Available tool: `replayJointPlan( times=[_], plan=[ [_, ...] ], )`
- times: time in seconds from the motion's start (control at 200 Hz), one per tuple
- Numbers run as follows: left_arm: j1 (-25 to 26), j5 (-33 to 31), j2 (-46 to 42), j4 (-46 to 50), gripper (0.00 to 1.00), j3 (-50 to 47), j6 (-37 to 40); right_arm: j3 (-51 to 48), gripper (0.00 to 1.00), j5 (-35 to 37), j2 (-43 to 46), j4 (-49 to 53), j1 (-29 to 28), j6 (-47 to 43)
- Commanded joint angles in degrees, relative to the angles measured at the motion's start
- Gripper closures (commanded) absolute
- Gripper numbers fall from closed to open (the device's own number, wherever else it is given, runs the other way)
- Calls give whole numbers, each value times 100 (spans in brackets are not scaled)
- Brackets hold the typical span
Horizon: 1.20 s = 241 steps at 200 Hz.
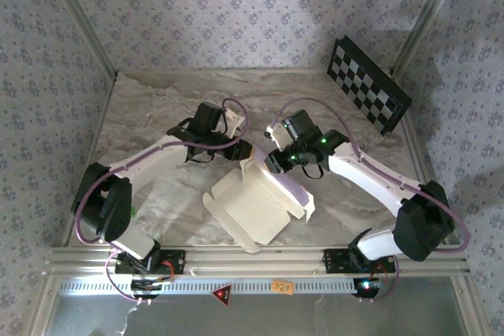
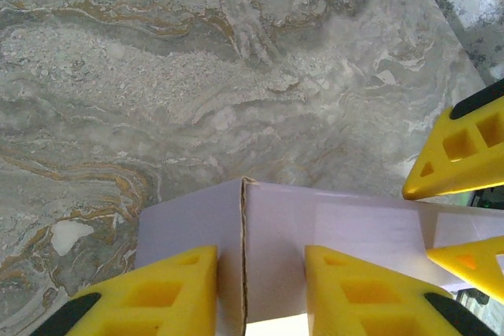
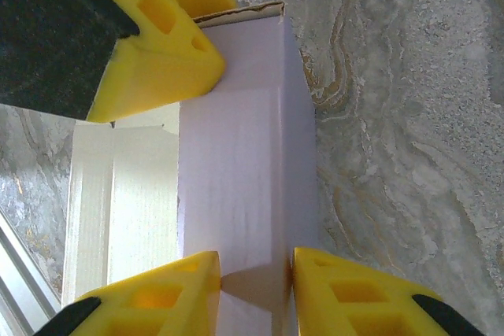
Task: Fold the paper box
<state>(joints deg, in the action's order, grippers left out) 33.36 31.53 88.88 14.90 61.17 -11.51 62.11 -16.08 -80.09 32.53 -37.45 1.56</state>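
The left arm reaches from the near left corner of the marbled surface towards its middle, where the left hand meets the far end of the paper box. From the left wrist, that hand's yellow fingers stand on either side of an upright lilac corner of the box, its raw card edge running between them. Whether they are clamped on the card or merely straddling it cannot be told.

The box lies near the middle of the surface's near edge, turned at an angle. Its cream inside faces up and its base is flat on the marble. Its far wall is raised, and small flaps jut out at the left and near ends.

Just right of the left hand, the right hand comes in from the near right corner to the same raised wall. From the right wrist, its two fingers stand apart over the broad lilac wall of the box, not clearly grasping it. The cream inside shows to the left, and the left hand's finger presses against the wall's far end.

A black-and-white checkerboard panel leans at the far right corner, well apart from the box.
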Motion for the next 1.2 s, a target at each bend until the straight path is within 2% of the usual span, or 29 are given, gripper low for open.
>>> replayJointPlan(
  times=[0.0, 0.32, 0.44, 0.53, 0.765, 0.9, 1.029, 1.199],
  plan=[
    [36, 103, -109, 125, 69, -171, -62, -59, 69, 163, -63, 31, -62, -133],
    [28, -27, -104, 128, 69, -290, -53, 44, 60, 352, 385, -107, -44, 646],
    [21, -33, -79, 123, 69, -284, -53, 210, 60, -42, 468, 402, 120, 1037],
    [23, -38, -71, 125, 69, -292, -53, 252, 60, -284, 548, 714, 286, 986],
    [6, -106, -54, 154, 68, -290, -45, -276, 59, -701, 822, 817, 467, 986],
    [-30, -171, -68, 184, 68, -315, -45, -526, 63, -810, 755, 557, 480, 1051],
    [-85, -208, -151, 216, 68, -384, -27, -571, 72, -629, 686, 384, 484, 1065],
    [-209, -302, -375, 272, 68, -551, -29, -362, 74, -667, 432, 100, 476, 1026]
  ],
)
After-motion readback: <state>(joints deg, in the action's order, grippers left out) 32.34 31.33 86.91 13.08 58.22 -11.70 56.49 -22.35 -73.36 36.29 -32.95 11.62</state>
